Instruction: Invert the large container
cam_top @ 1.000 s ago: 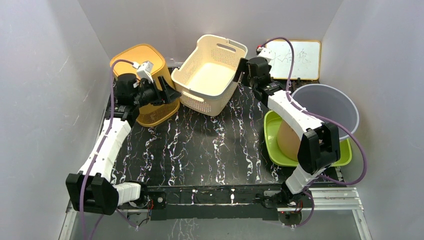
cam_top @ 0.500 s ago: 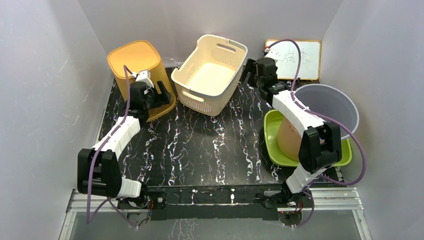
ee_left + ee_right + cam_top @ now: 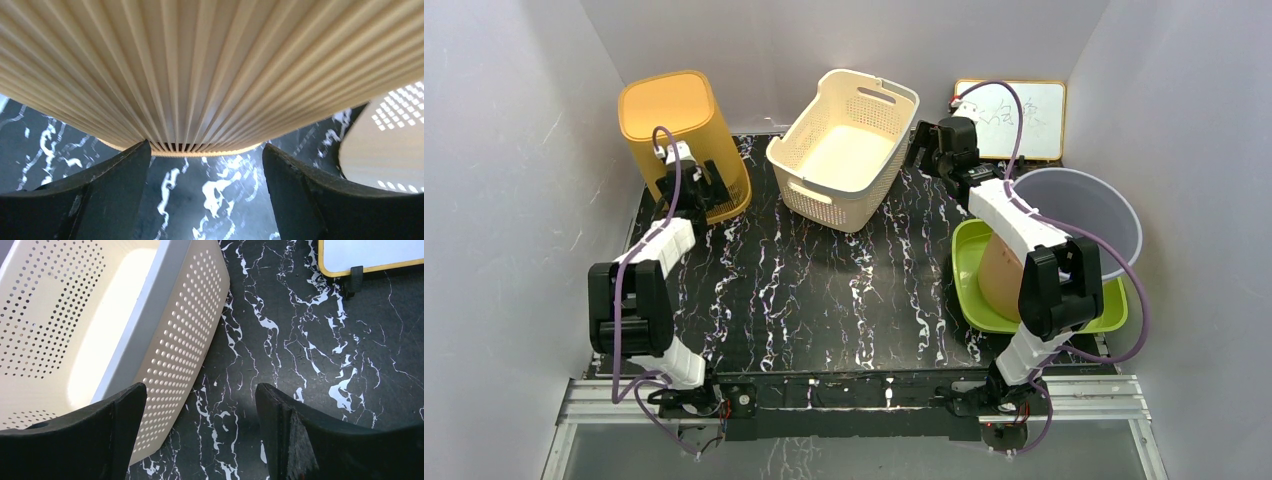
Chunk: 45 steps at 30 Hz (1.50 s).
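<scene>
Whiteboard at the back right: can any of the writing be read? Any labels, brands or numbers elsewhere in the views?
Whiteboard: dark handwritten strokes, too small and blurred to read in the top view; the right wrist view shows only a blank corner.
Orange bin, cream basket: no text seen.

1. Orange bin [image 3: 674,110]: just the one out there.
2. Cream basket [image 3: 822,196], the one full of holes: one, and only one.
3. Grey bucket [image 3: 1114,215]: one.
4. Green tray [image 3: 964,290]: one again.
5. Tan pot [image 3: 996,280]: one, partly behind an arm.
6. Whiteboard [image 3: 1024,120]: one.
7. Robot arms, and here's a pair: left arm [image 3: 656,255], right arm [image 3: 1019,225], two in all.
8. Black marbled counter [image 3: 824,300]: one.
</scene>
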Tool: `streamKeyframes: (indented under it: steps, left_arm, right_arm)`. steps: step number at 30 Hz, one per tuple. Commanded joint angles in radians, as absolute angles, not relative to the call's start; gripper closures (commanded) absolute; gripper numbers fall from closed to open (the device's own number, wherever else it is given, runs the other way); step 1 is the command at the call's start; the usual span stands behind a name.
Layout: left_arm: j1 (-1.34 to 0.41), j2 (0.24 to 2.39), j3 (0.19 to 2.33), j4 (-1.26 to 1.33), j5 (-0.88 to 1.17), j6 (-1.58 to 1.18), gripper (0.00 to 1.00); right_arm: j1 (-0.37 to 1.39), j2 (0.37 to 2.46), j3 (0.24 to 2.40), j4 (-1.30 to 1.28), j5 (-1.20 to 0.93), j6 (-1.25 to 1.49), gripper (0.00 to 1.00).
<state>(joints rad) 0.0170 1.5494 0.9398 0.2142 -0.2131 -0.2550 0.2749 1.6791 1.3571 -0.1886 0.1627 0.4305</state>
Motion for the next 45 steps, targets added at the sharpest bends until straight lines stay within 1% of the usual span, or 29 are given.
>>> streamKeyframes:
  steps: [1,10,14,17,20,24,26,29,31,35,40,45]
  left_arm:
    - [0.079,1.593,1.031,0.276,-0.214,-0.178,0.19]
    - [0.148,1.662,1.132,0.253,-0.16,-0.112,0.17]
    - [0.148,1.665,1.177,0.164,-0.103,-0.109,0.16]
    - [0.148,1.645,1.209,0.054,-0.082,-0.139,0.13]
    - [0.147,1.581,1.212,-0.037,-0.03,-0.176,0.13]
    - [0.14,1.426,1.134,-0.082,0.072,-0.224,0.14]
    - [0.135,1.346,1.086,-0.084,0.141,-0.241,0.14]
    - [0.113,1.283,1.046,-0.122,0.258,-0.268,0.16]
    - [0.096,1.257,1.03,-0.155,0.286,-0.269,0.16]
    - [0.093,1.216,1.013,-0.234,0.278,-0.256,0.16]
    - [0.092,1.219,1.072,-0.36,0.309,-0.254,0.16]
    - [0.092,1.2,1.07,-0.397,0.28,-0.294,0.16]
  right_arm:
    - [0.264,1.678,1.371,-0.128,0.146,0.41,0.21]
    - [0.259,1.672,1.373,-0.134,0.144,0.392,0.21]
    - [0.259,1.673,1.382,-0.152,0.159,0.382,0.19]
    - [0.258,1.67,1.388,-0.169,0.15,0.377,0.18]
    - [0.258,1.657,1.384,-0.173,0.139,0.373,0.18]
    - [0.259,1.636,1.375,-0.184,0.138,0.375,0.18]
    - [0.259,1.631,1.379,-0.189,0.131,0.374,0.17]
    - [0.266,1.632,1.411,-0.192,0.094,0.362,0.15]
    - [0.288,1.633,1.45,-0.204,0.102,0.341,0.17]
    - [0.349,1.639,1.536,-0.246,0.104,0.264,0.18]
    - [0.418,1.665,1.649,-0.319,0.003,0.154,0.18]
    - [0.471,1.732,1.741,-0.358,-0.226,0.061,0.21]
